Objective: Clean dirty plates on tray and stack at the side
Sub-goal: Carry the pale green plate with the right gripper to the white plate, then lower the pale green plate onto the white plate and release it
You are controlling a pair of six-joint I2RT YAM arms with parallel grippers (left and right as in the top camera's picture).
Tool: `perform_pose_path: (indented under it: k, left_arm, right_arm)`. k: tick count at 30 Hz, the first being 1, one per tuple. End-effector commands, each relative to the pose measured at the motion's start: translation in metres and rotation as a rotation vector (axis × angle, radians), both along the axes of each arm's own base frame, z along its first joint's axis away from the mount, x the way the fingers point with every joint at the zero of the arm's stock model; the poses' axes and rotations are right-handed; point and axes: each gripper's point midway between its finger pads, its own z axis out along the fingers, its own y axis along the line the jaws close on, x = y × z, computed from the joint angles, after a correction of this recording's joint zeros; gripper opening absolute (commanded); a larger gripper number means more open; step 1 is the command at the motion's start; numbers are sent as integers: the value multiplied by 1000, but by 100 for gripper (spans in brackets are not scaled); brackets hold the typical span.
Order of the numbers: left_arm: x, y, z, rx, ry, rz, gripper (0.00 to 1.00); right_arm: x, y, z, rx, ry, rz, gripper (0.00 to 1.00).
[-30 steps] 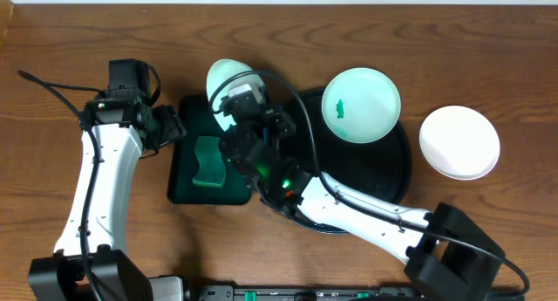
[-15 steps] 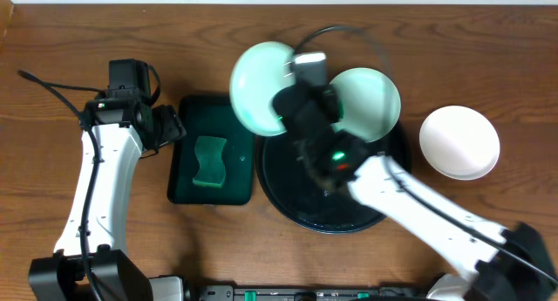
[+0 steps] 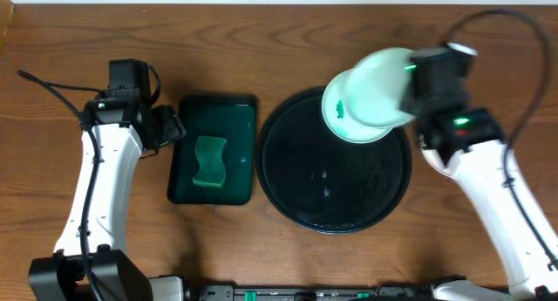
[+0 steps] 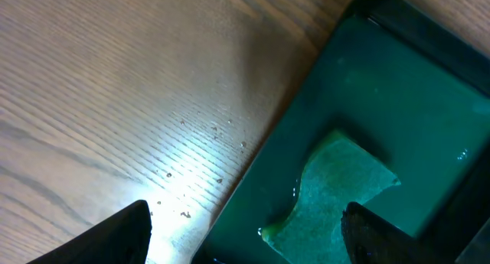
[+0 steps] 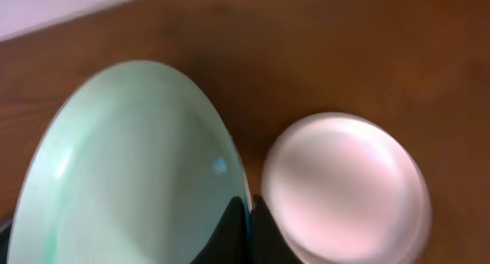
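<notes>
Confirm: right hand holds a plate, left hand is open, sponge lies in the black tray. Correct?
Not quite. The sponge lies in the green tray, not the black tray; the overhead view shows it. The rest stands: the right hand holds a plate, and the left hand is open.

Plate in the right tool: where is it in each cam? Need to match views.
Overhead: held plate sits upper right, tilted above the black tray's far rim, overlapping a smeared plate.
Left wrist: not in it; only the green tray and sponge show.
Right wrist: held plate fills the left half.
Shared landmark: the right tool pinching its rim, in the overhead and right wrist views.
</notes>
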Motion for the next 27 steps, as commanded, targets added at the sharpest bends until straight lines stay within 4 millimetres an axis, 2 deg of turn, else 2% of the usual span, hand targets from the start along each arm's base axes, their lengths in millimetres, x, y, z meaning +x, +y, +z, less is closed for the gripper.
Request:
perform_pose_path:
  k: [1,4,7,11,15,21,27]
  left_arm:
    - [4,4,7,15,-16,6,80]
    - [4,4,7,15,-16,6,80]
    - [4,4,7,15,-16,6,80]
    - [4,4,7,15,-16,6,80]
    - [4,4,7,15,-16,6,80]
    - [4,4,7,15,-16,6,80]
    - [4,4,7,15,-16,6,80]
  right_arm:
    - [-8,-37,-1,131,11,-96,1]
    - [-27,-87,-11,189,56,-229,2]
    - [-50,-125,-19,201,99,-348,2]
    - [-78,-155,-30,216,151,-460,2]
    - [-90,-160,-50,250,175,-518,2]
    - [-94,-157,-91,275,174,-543,1]
    - [-98,-155,-122,276,159,-547,1]
